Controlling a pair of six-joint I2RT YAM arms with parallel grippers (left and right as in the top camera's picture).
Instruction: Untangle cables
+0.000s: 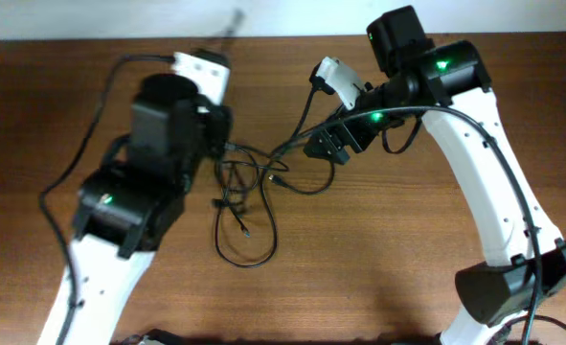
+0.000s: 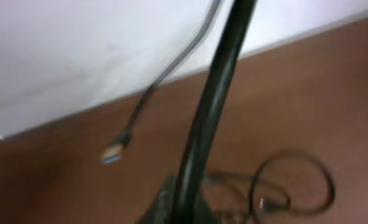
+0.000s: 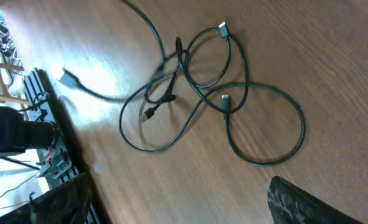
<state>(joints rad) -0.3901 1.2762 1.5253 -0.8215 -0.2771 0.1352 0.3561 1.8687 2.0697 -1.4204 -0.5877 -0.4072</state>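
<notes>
The left fingers (image 2: 165, 208) are clenched tight. A black strand rises from them toward 12 o'clock in the left wrist view, but it cannot be told whether it is pinched there. The right fingers (image 3: 296, 202) are released and stand wide apart, with only bare wood between them.

The cables (image 1: 244, 206) lie in a loose tangle near the middle of the desk (image 1: 378, 259), between the two arms. From overhead, one large loop (image 1: 247, 244) hangs toward 6 o'clock, and strands run from the knot toward 2 o'clock, up to the right arm. In the right wrist view the tangle (image 3: 202, 93) shows several crossing loops with small plugs.

The desk is brown wood with visible grain. A white wall (image 1: 72, 19) borders it at 12 o'clock. Near that wall, a cord ends in a gold and blue plug (image 2: 112, 155) hanging above the wood.
</notes>
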